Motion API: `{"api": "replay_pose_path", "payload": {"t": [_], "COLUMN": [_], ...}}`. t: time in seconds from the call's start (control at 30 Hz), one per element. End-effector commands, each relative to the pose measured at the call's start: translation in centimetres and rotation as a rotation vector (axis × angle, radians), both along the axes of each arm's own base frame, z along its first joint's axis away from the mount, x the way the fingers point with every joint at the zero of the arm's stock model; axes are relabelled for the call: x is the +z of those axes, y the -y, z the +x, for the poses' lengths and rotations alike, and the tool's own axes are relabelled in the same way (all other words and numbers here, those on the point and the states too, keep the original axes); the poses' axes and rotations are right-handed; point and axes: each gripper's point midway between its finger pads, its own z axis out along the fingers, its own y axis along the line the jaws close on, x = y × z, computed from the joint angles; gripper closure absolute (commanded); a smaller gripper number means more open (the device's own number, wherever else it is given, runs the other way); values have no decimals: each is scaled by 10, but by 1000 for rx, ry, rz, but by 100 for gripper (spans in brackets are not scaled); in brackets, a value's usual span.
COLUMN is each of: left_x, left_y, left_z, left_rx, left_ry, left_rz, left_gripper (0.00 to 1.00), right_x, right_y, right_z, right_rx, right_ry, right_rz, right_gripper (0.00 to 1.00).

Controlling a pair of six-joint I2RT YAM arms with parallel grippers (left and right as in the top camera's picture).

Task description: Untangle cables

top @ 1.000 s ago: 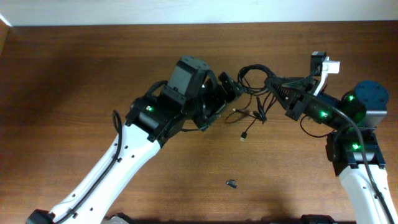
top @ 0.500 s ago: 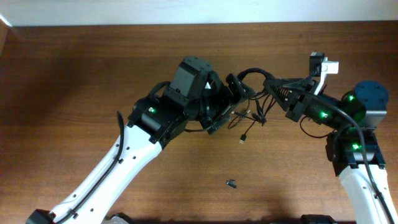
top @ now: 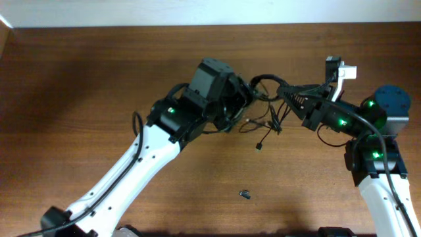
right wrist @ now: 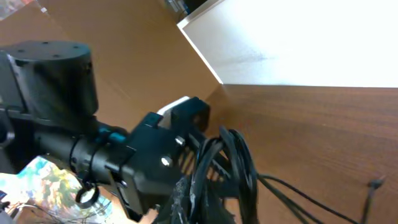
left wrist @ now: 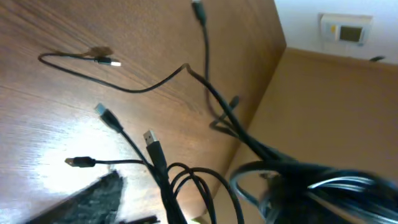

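The cables [top: 266, 82] form a black looped tangle held above the table between both arms, with loose strands [top: 271, 122] and a plug [top: 259, 146] trailing down toward the wood. My right gripper [top: 284, 92] is shut on the bundle from the right; in the right wrist view the cables [right wrist: 239, 162] run up out of its jaws [right wrist: 205, 205]. My left gripper [top: 250, 92] reaches into the loop from the left. In the left wrist view one strand [left wrist: 163, 177] runs down between its jaws, with a gap showing beside the one visible finger [left wrist: 93, 199]. Several plugs [left wrist: 111, 62] hang above the table.
A tiny dark stubby piece [top: 245, 194] lies alone on the wood nearer the front. The table's back edge meets a white wall [top: 197, 10]. My left arm's black wrist [right wrist: 143, 162] fills the lower left of the right wrist view, close to the bundle.
My left gripper has pushed right and slightly up into the cable loop, and its jaws have narrowed around a strand. The right gripper keeps its hold and has barely moved.
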Motion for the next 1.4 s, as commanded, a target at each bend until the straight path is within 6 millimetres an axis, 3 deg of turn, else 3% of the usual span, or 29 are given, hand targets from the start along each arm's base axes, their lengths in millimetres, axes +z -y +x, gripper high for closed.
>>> {"api": "replay_pose_path", "payload": {"t": [0.0,0.17,0.5,0.57,0.7,0.73,1.0,1.17,1.37], "left_x": [-2,6,18,22,23,24,24,33,50], "left_y": [4,8,13,15,15,15,15,-3,-21], "left_z": [1,7,15,17,18,18,19,29,39], "left_rx": [-2,-2,5,4,4,4,-31,-194,-360], "left_ry": [-13,23,81,94,102,103,145,405,697], "left_rz": [-8,-34,-68,-77,-83,-83,-56,100,278], "left_gripper": [32,51,56,64,95,99,100,100,100], "right_x": [10,11,17,17,17,17,17,14,-19], "right_y": [-2,-4,-6,-6,-7,-7,-7,-2,5], "right_z": [-7,-11,-15,-16,-16,-16,-17,-7,16], "right_rx": [27,55,83,83,86,86,91,30,-45], "right_ry": [41,25,-48,-48,-48,-48,-47,-15,-133], "right_rz": [-3,11,69,69,69,69,68,43,24], "right_gripper": [96,96,96,96,96,96,96,96,96]}}
